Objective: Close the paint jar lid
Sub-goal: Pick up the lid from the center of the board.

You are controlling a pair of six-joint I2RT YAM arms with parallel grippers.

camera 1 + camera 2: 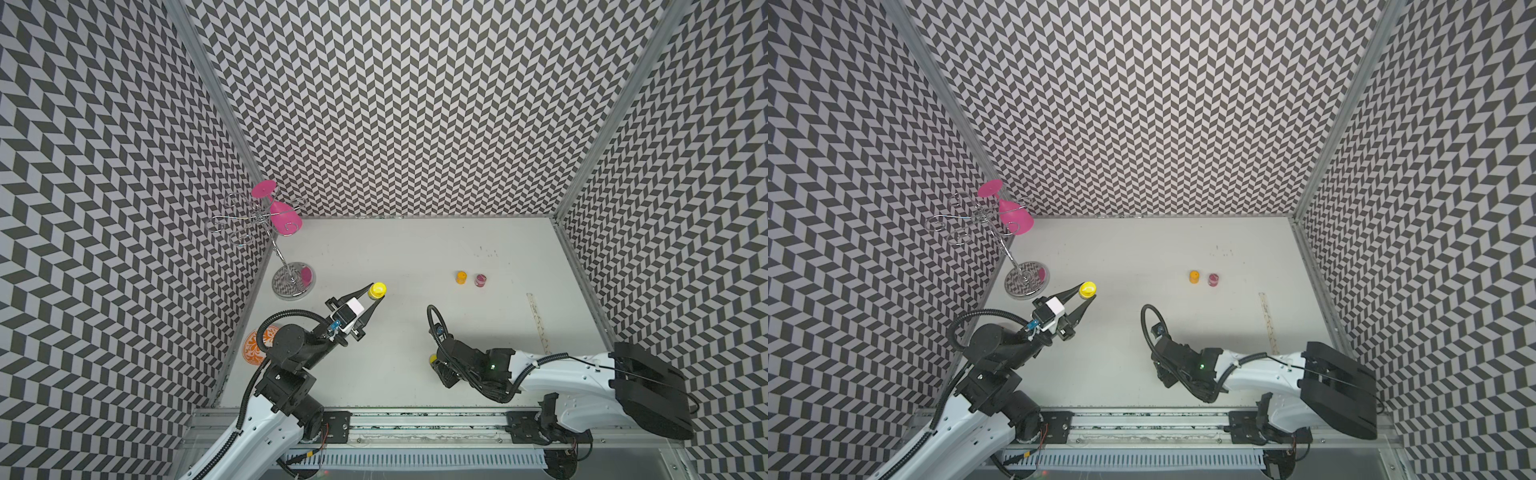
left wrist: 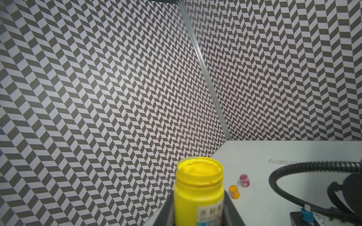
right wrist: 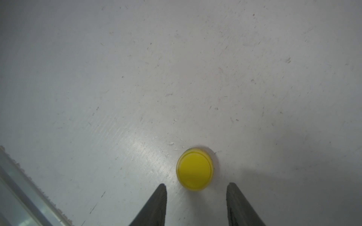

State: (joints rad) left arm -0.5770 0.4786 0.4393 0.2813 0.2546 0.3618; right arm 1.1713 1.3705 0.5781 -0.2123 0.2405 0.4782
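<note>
Yellow paint jar (image 1: 377,288) is held upright, long axis vertical and open mouth up, clamped between the fingers of the left gripper (image 1: 376,293) toward the left edge of the table (image 1: 415,249). Its lid (image 3: 194,171) lies flat near the front edge, well apart from it. The right gripper (image 3: 197,185) hovers over the lid, fingers apart and not touching. Most of the task seems left: grasping, carrying and screwing on.

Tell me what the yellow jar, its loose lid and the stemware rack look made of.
Yellow jar: likely plastic, glossy, threaded neck, paper label; tinted or clear over paint, unclear. Lid: probably smooth yellow plastic, slightly shiny rim. Rack: thin bent metal wire, bright chrome-like sheen.
</note>
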